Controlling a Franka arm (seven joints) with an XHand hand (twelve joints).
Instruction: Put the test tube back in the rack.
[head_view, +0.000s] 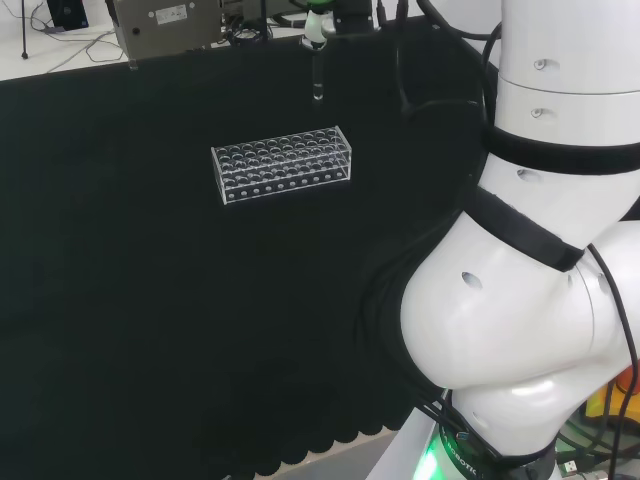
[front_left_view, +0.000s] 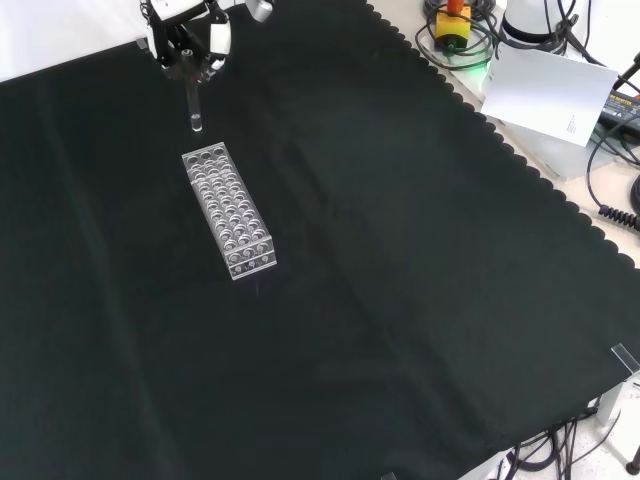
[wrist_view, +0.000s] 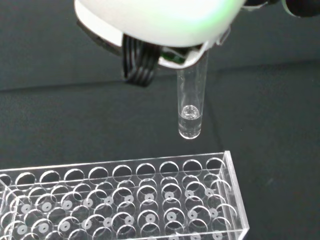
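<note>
A clear test tube hangs upright from the hand, held at its upper end. In the front view the hand is at the top left, shut on the tube, whose round bottom hangs just above and beyond the far end of the rack. The head view has the tube hanging beyond the right-hand part of the clear plastic rack. The rack's holes that show hold nothing. The tube's tip is close to the rack's end row in the wrist view, rack.
Black cloth covers the bench. A grey box and cables lie beyond the cloth's far edge in the head view. The arm's white links stand at the right there. A white sheet and cables lie off the cloth in the front view.
</note>
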